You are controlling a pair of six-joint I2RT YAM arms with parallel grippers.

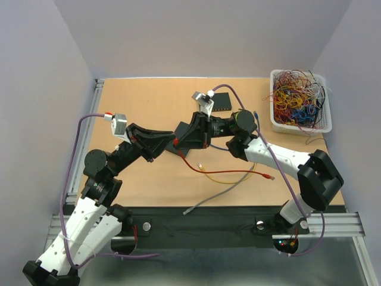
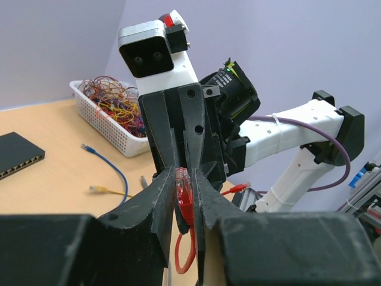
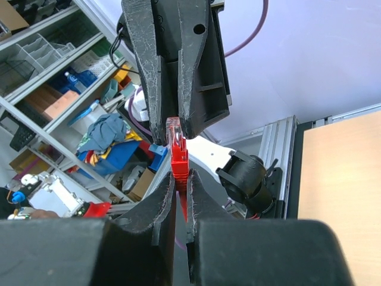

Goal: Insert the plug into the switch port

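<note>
Pinching the red plug (image 3: 177, 156) mid-air from both sides: right gripper (image 3: 180, 193) clamped on the boot, left gripper (image 2: 184, 196) clamped toward the tip. Well apart from the switch (image 1: 222, 102) at the far side of the surface (image 1: 137, 101). Should release one side only once the other holds square, keeping clip and contacts unobstructed for insertion.

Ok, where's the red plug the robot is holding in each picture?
Top: at centre where left pincer meets right pincer; a bit of it shows, with its red cable.
Left wrist: plug low centre.
Right wrist: centre.
Landmark: both pincers gripping it tip to tip.
</note>
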